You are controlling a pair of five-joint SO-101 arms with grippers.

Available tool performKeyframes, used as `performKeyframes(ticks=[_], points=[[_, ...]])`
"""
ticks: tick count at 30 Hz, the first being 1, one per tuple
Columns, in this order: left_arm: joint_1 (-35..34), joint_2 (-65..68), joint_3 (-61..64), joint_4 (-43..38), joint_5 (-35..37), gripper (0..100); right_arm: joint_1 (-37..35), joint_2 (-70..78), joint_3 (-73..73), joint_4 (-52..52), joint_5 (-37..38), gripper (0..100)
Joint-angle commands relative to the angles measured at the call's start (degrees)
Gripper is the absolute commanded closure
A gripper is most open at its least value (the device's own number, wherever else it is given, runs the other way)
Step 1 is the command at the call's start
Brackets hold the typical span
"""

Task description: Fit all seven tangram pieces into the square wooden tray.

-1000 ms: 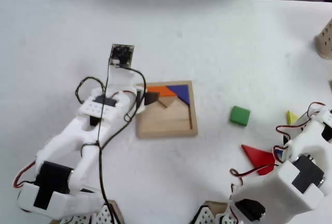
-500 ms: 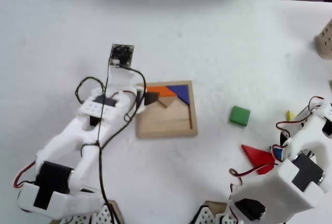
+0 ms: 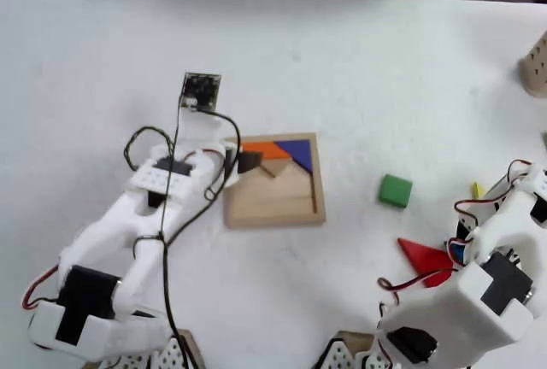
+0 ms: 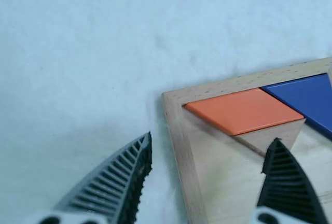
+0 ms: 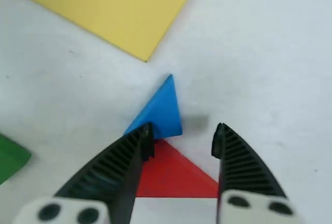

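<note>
Right arm [image 3: 500, 245] now farther across yellow piece [image 3: 476, 190], white table [image 3: 342, 44] beneath.

Lab: white table [image 3: 359, 53] w/ wired arm [image 3: 128, 224].

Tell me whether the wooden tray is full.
Partly empty. An orange piece, a blue piece and a small plain-wood triangle lie in the tray; the rest of its floor is bare wood. A green piece and a red piece lie outside.
</note>
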Motion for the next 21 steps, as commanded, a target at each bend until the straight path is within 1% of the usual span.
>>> performKeyframes(ticks=[1, 6, 10, 14, 19, 21], points=[[0.2, -0.2, -2.7, 0.1, -1.5, 66, -2.1, -0.7, -2.0, -1.8, -1.5, 80.9], [0.2, -0.2, -2.5, 0.1, -1.5, 66, -3.3, -0.6, -1.7, -4.6, -3.9, 81.1], [0.2, -0.2, -2.5, 0.1, -1.5, 66, -5.0, -0.4, -1.3, -5.9, -3.9, 81.1], [0.2, -0.2, -2.5, 0.1, -1.5, 66, -5.1, 1.4, -1.3, -8.0, -3.8, 81.1], [0.2, -0.2, -2.5, 0.1, -1.5, 66, -8.4, 4.6, -4.8, -8.9, -3.5, 81.1], [0.1, -0.2, -2.5, 0.1, -1.5, 66, -10.8, 5.2, -6.2, -8.9, -3.4, 81.1]])
